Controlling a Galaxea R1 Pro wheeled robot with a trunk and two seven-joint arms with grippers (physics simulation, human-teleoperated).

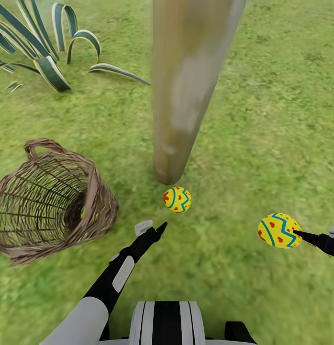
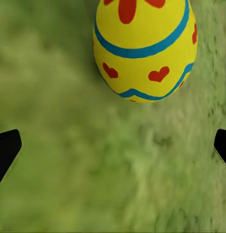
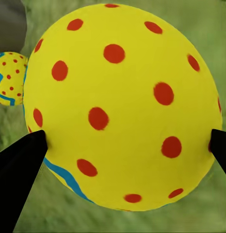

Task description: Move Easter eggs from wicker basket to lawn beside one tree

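The tree (image 1: 186, 91) trunk runs off the head view's top edge, the wicker basket (image 1: 52, 201) hides most of something yellow inside, and the right gripper (image 1: 306, 235) is cut by the right edge.

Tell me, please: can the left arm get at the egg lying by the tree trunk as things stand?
Probably yes. The left tool is open and close to the egg on the lawn, with only bare grass between them. The trunk stands behind the egg, not in the way.

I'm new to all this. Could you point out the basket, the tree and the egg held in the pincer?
basket (image 1: 93, 179): head view, braided rim.
tree (image 1: 186, 96): head view, middle of trunk.
held egg (image 1: 278, 230): head view, middle of shell.
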